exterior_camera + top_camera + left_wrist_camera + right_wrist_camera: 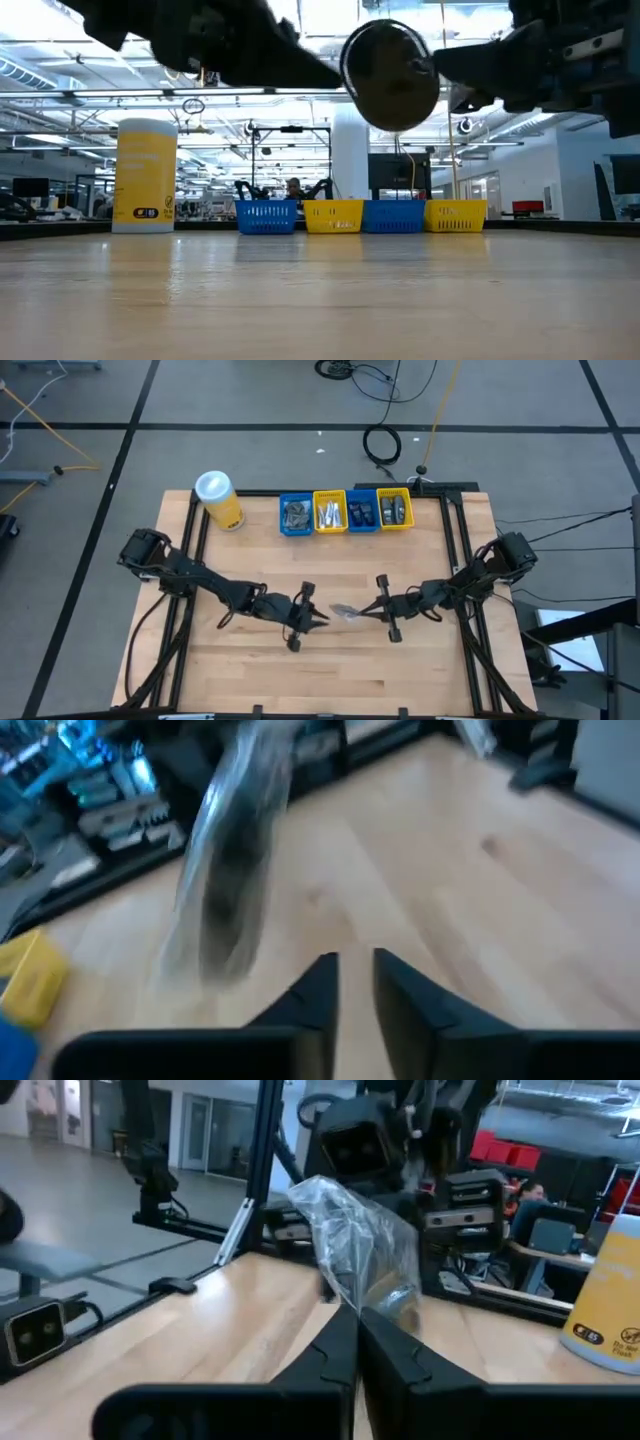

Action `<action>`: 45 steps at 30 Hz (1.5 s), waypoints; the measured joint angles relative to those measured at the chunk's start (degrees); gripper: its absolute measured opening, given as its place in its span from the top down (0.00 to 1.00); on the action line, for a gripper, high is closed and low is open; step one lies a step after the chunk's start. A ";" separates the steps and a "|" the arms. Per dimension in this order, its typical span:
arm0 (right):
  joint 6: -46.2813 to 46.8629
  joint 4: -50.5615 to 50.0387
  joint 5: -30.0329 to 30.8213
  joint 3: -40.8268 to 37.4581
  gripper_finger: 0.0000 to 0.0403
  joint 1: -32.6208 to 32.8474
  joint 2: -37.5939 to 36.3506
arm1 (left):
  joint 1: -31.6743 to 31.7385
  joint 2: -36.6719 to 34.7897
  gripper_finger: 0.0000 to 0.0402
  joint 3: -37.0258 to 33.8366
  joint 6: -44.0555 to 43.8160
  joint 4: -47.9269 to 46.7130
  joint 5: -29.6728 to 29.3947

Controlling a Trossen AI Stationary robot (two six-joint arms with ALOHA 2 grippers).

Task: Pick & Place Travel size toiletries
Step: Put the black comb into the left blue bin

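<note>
Above the middle of the wooden table (240, 660), the right gripper (357, 1320) pinches a clear plastic pouch holding a dark toiletry (362, 1260), while the left gripper (352, 970) waits just beside it, fingers slightly parted and empty; the four blue and yellow bins (345, 512) along the far edge already hold items, and this pouch is yet to be placed.

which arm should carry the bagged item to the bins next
Probably right. The right gripper is shut on the clear bag, holding it above the table, while the left gripper faces it, slightly open and empty. The bins sit at the far edge.
</note>
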 joint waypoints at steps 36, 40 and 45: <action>-0.95 -4.18 -0.85 1.36 0.95 0.03 -0.10 | 2.82 1.75 0.92 0.01 -9.80 10.25 1.05; 1.37 -8.27 4.80 1.36 0.85 0.03 -0.10 | 2.24 -3.23 0.95 0.01 -11.95 1.92 -5.73; 1.92 -11.11 10.82 1.36 0.74 -0.01 -0.10 | 3.69 -12.36 0.91 0.01 -16.97 -14.51 -20.19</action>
